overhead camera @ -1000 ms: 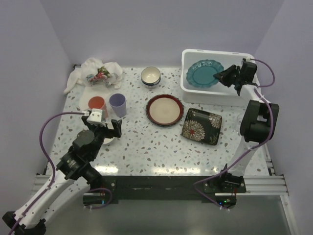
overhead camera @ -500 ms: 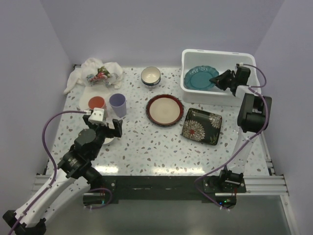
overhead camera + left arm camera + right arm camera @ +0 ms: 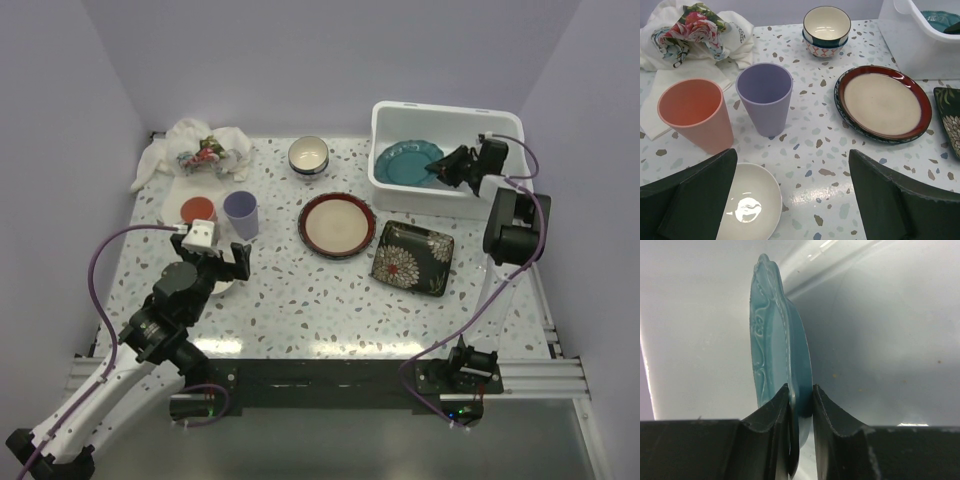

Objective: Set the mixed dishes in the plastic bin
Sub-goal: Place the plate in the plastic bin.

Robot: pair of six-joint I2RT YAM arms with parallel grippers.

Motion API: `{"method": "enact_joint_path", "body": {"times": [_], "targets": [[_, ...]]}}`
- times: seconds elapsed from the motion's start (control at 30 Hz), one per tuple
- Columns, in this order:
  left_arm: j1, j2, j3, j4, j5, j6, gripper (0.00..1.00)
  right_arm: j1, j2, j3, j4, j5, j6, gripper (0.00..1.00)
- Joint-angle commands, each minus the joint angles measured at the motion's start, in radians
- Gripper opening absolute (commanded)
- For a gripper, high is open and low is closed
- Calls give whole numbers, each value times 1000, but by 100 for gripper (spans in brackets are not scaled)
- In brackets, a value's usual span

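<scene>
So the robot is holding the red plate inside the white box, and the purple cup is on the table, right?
Not quite. The right gripper holds the teal plate inside the white box, as the right wrist view shows. The purple cup is on the table.

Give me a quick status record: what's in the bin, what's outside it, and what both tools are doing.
in bin: teal plate, inside the plastic bin
right tool: clamped on the teal plate's rim
left tool: open, over the small white bowl, holding nothing
outside bin: red-rimmed plate, floral square plate, stacked bowls, orange cup, purple cup, small white bowl
other: printed cloth, far left corner
</scene>
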Motion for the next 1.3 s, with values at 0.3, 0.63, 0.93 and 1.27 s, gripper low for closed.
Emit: {"method": "enact_joint_path", "body": {"times": [0.3,0.63,0.93,1.27], "targets": [[11,-1,-8,44,9,20,98,-2,-47,137,-138,-10,-72,52],[10,-10,-8,44,13,20,98,-4,-58,174,-278,76,-122,91],[11,-12,-8,46,17,21,98,6,-41,220,-333,53,-151,98],[11,-17,-8,47,23,23,98,36,-62,254,-462,157,-261,98]]}}
